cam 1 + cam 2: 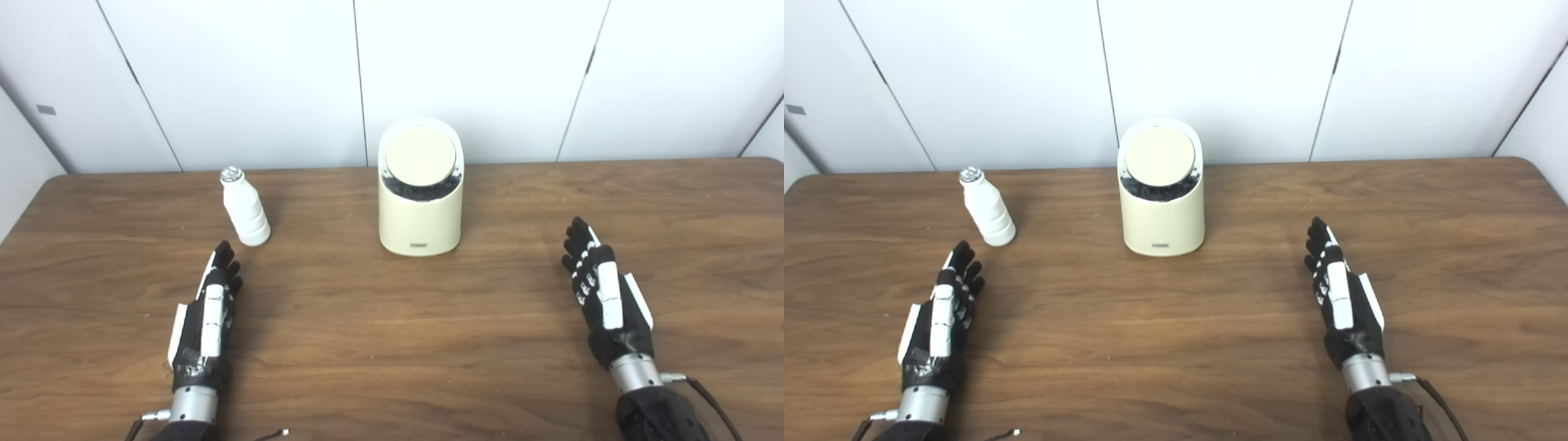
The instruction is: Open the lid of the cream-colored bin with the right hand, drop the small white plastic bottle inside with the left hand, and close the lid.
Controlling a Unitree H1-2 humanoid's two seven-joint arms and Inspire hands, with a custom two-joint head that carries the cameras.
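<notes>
Your hands empty, lid closed.
Left hand (205, 318) and right hand (606, 300) lie extended flat, holding nothing; white bottle (245, 208) stands upright left of the cream bin (420, 214).

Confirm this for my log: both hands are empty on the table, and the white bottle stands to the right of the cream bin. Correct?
Not quite. The white bottle stands to the left of the cream bin, just ahead of the left hand, as the left eye view shows. The rest holds: that hand and the right hand are empty.
</notes>
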